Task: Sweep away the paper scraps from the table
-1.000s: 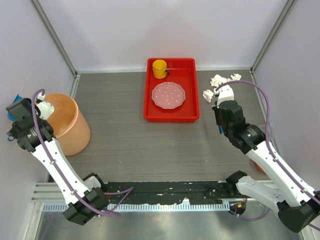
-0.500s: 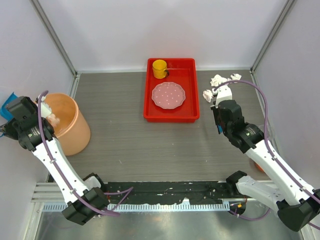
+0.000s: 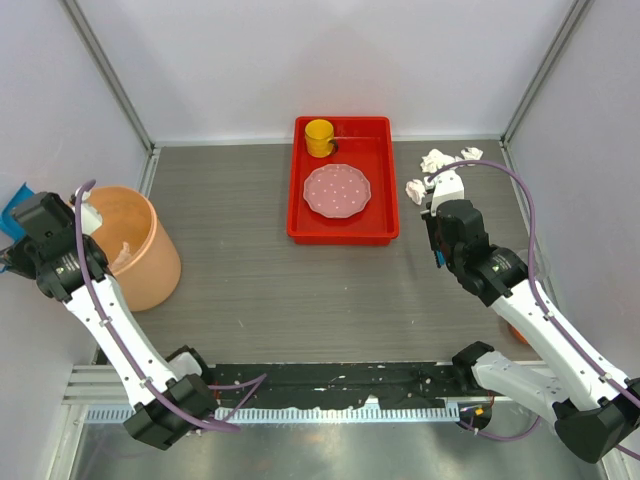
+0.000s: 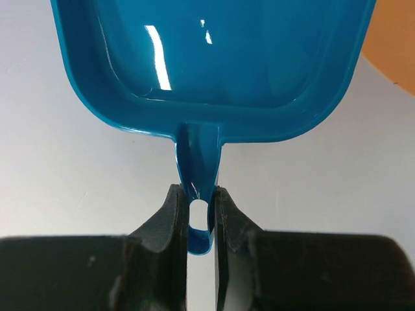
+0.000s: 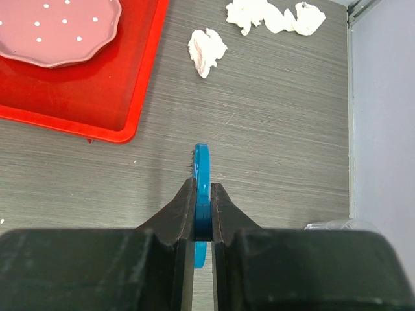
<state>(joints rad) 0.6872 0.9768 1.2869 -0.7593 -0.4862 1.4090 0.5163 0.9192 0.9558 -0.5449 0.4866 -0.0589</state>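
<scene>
**Q:** What is the setting?
**A:** White walls enclose a dark wood-grain tabletop.

**Q:** Where are the scraps?
**A:** The scraps lie on the tabletop in its far right corner. One wad sits just right of the tray. The rest are clustered farther back, toward the right wall.

**Q:** What is nearest to them?
**A:** The right pincer is just short of the single wad. Its jaws are clamped on a thin blue tool, seen edge-on and pointing at the scraps. What kind of tool it is cannot be told.

**Q:** And farther out?
**A:** The red tray, at the far middle, holds a pink dotted plate and, behind it, a yellow cup. An orange bucket stands at the left edge.

**Q:** And the other arm?
**A:** The left pincer is beside the bucket, near the left wall. It is closed tight on the handle of a teal dustpan, whose glossy pan is bare.
</scene>
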